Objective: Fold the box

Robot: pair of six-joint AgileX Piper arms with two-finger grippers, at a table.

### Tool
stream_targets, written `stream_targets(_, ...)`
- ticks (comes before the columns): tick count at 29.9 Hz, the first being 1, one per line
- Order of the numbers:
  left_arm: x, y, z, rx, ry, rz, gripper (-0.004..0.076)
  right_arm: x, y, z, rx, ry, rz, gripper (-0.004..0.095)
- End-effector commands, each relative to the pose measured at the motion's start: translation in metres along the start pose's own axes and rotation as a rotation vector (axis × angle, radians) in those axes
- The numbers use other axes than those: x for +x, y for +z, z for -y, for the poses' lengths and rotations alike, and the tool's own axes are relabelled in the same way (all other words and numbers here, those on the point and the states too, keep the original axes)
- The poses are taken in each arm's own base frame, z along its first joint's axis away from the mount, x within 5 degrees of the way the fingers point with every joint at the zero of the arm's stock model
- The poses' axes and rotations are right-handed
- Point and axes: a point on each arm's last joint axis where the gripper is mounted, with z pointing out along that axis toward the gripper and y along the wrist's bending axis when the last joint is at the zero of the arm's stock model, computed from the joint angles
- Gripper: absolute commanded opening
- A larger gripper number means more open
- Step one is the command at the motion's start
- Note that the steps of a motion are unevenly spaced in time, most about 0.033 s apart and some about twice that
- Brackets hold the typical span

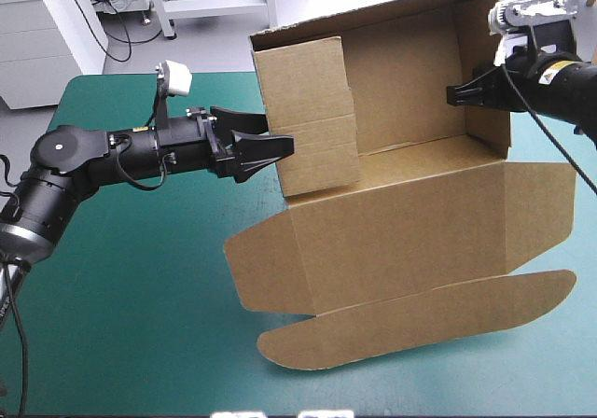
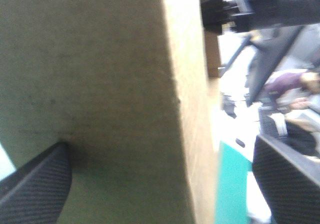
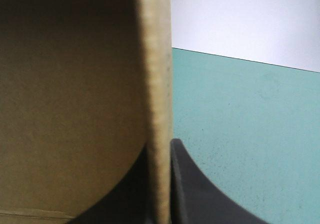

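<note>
The brown box (image 1: 401, 222) lies on the table as a half-raised sheet. Its back wall and both side walls stand up, while the lid panel and a rounded flap (image 1: 420, 320) lie flat toward the front. My left gripper (image 1: 280, 129) is open, with its black fingers straddling the free edge of the left side wall (image 1: 308, 110). In the left wrist view that wall (image 2: 100, 84) fills the space between the fingers (image 2: 35, 184). My right gripper (image 1: 452, 94) is shut on the right side wall. The right wrist view shows the board edge (image 3: 159, 109) pinched between its fingers (image 3: 190, 184).
The teal-green cover (image 1: 131, 297) stretches to the left and front of the box, and it also shows beside the wall (image 3: 240, 134). The right arm (image 2: 260, 9) appears beyond the box in the left wrist view. A white cabinet (image 1: 37, 26) stands past the table's far left corner.
</note>
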Motion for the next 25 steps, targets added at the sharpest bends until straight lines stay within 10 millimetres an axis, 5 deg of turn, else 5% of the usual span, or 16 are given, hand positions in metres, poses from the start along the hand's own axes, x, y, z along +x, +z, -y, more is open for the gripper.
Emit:
stream_targets(1, -0.025, -0.002, 0.029, -0.099, 0.062, 0.076, 0.0659, -0.017, -0.019, -0.011, -0.038, 0.048, 0.156, -0.0015)
stream_targets(14, -0.056, 0.021, 0.06, -0.508, 0.217, 0.162, 0.0547, -0.026, -0.021, -0.021, -0.071, 0.103, 0.257, -0.0014)
stream_targets(21, -0.059, 0.034, 0.062, -0.528, 0.189, 0.252, 0.0354, -0.029, -0.021, -0.032, -0.1, 0.125, 0.277, -0.0012)
stream_targets(25, -0.061, 0.035, 0.065, -0.493, 0.16, 0.281, 0.0146, -0.029, -0.021, -0.033, -0.111, 0.141, 0.279, -0.0012)
